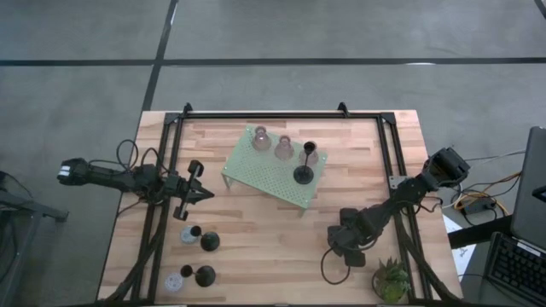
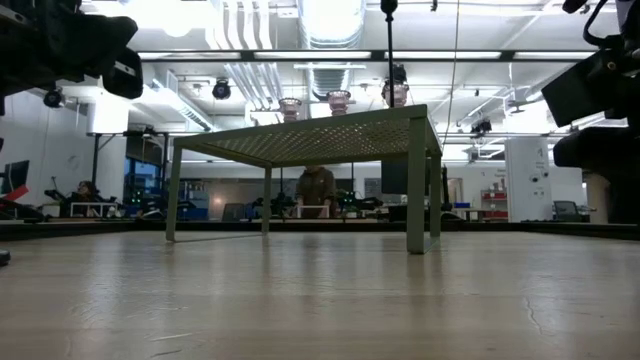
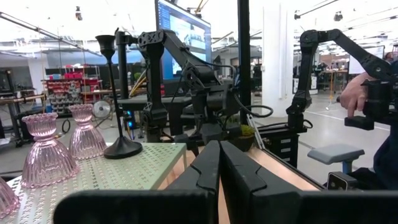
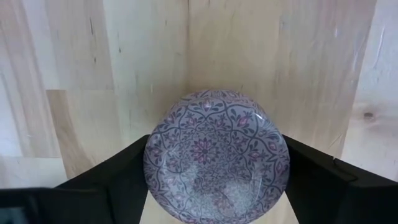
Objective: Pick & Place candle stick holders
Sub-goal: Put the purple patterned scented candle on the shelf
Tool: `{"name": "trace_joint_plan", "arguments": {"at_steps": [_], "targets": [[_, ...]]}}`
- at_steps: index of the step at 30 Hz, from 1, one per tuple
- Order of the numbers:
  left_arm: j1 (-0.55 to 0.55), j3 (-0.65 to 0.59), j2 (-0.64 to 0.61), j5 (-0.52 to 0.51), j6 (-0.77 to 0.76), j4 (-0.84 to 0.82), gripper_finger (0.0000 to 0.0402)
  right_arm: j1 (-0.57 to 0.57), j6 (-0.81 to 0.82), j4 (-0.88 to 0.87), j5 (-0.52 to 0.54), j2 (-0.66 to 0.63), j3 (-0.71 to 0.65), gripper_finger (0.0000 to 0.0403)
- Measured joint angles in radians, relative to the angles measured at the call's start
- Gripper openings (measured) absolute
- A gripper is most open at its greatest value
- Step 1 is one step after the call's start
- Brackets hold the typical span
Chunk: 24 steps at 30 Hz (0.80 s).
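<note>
Two dark arms work over a wooden bench (image 1: 256,230) framed by black rails. Toward the far edge, midway along it, stands a pale green perforated metal stand (image 1: 256,170) carrying three pinkish glass candle holders (image 1: 284,147) in a row and one black slim-stemmed candle holder (image 1: 304,173) with a round base. Near the left front corner lie four more holders: two dark ones (image 1: 210,242) and two pale lavender ones (image 1: 174,281). At the left edge, the left gripper (image 1: 203,193) hangs with its jaws closed flat together on nothing, pointing toward the stand. Near the right front corner, the right gripper (image 1: 345,247) sits low over the bench, its jaws spread wide on either side of a squat round lavender holder (image 4: 216,155) with a floral pattern, which rests on the wood; whether the jaws touch it cannot be told. A spiky green potted plant (image 1: 392,280) stands at the right front corner.
</note>
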Motion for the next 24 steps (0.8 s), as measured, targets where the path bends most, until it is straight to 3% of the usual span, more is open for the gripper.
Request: {"name": "trace_joint_plan", "arguments": {"at_steps": [12,24], "targets": [[0.0,0.0,0.0,0.0,0.0,0.0,0.0016,-0.006,-0.024,-0.012,-0.004,-0.001,0.04,0.0297],[0.0,0.0,0.0,0.0,0.0,0.0,0.0016,-0.12,-0.272,-0.206,0.027,-0.001,0.302,0.03]]}}
